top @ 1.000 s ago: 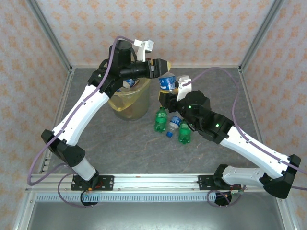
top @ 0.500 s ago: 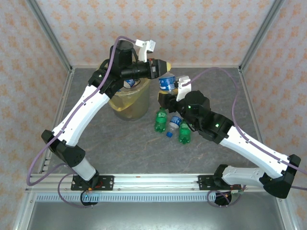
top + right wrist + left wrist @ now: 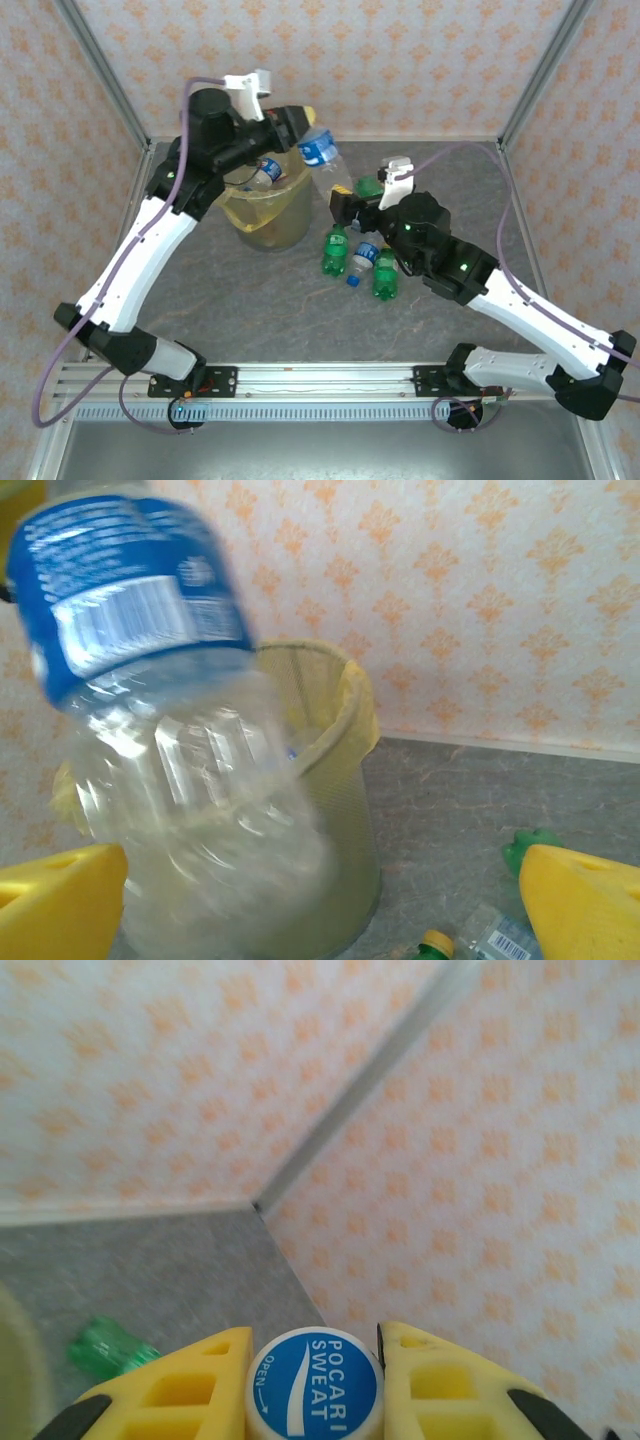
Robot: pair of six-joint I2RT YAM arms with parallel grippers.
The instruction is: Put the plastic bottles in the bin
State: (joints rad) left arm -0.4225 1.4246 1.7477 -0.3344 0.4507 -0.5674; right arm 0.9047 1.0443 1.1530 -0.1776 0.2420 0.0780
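Observation:
My left gripper [image 3: 297, 124] is shut on the blue-and-white cap [image 3: 314, 1385] of a clear bottle with a blue label [image 3: 320, 151]. It holds the bottle slanting in the air just right of the bin's rim. This bottle [image 3: 175, 730] looms blurred between the wide-apart yellow fingers [image 3: 60, 900] of my right gripper [image 3: 346, 205], which stands open below the bottle's base. The yellow-lined bin [image 3: 268, 208] has at least one bottle [image 3: 265, 172] inside. Two green bottles [image 3: 335, 250] [image 3: 385, 275] and a clear blue-capped one [image 3: 362, 262] lie on the table under my right arm.
Another green bottle [image 3: 368, 186] lies by my right wrist, also seen on the floor [image 3: 110, 1350] near the back corner. The bin [image 3: 345, 810] stands near the patterned back wall. Metal frame posts [image 3: 545, 70] rise at the corners.
The clear bottle has left my right gripper's fingers. My left arm has swung up and left with the bottle, carrying it from above the right gripper toward the bin's rim.

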